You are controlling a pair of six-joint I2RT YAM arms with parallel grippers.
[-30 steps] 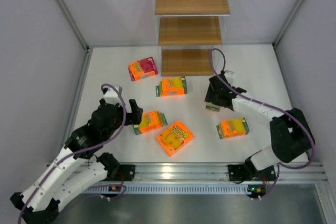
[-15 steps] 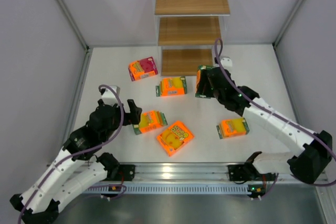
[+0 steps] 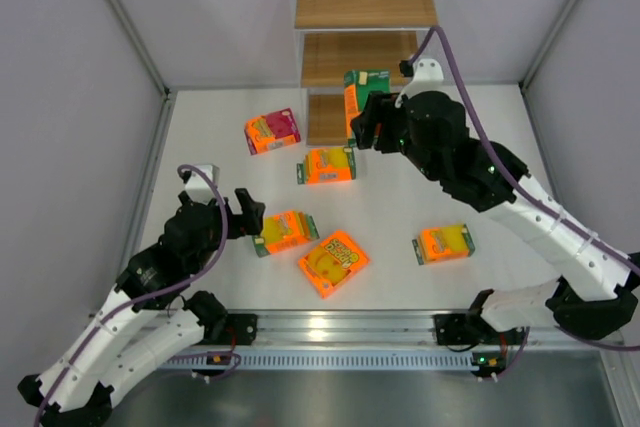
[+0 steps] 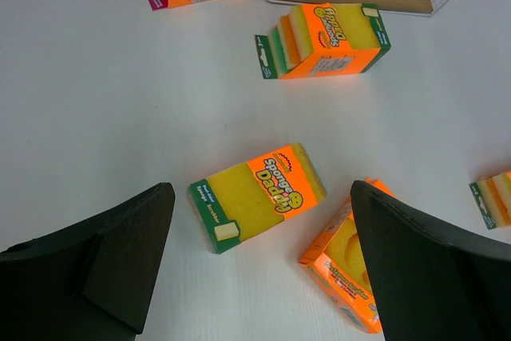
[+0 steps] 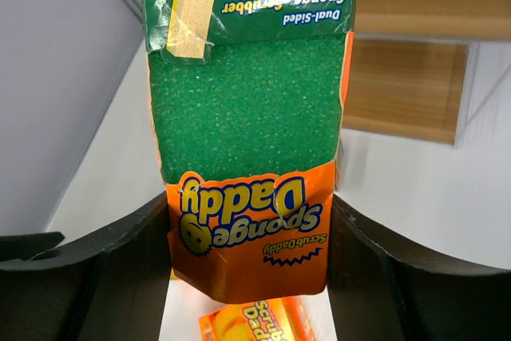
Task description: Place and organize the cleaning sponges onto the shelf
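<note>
My right gripper (image 3: 372,119) is shut on a mostly green sponge pack (image 3: 362,90) (image 5: 249,101) and holds it in the air in front of the shelf (image 3: 365,7), near the lowest board (image 5: 407,89). My left gripper (image 4: 259,269) is open above the table, just short of a yellow-and-orange pack (image 4: 258,196) (image 3: 285,231). On the table lie a pink-red pack (image 3: 272,131), an orange pack (image 3: 328,165) near the shelf foot, a large orange pack (image 3: 333,262) and an orange pack (image 3: 445,243) at the right. The shelf boards are bare.
Grey walls with metal posts close in the white table (image 3: 220,167) on the left, right and back. A metal rail (image 3: 340,325) runs along the near edge. The right arm's cable loops above the shelf's middle board.
My right gripper lifted the green pack from the table at the right and carried it up and left toward the shelf. My left arm shifted slightly left.
</note>
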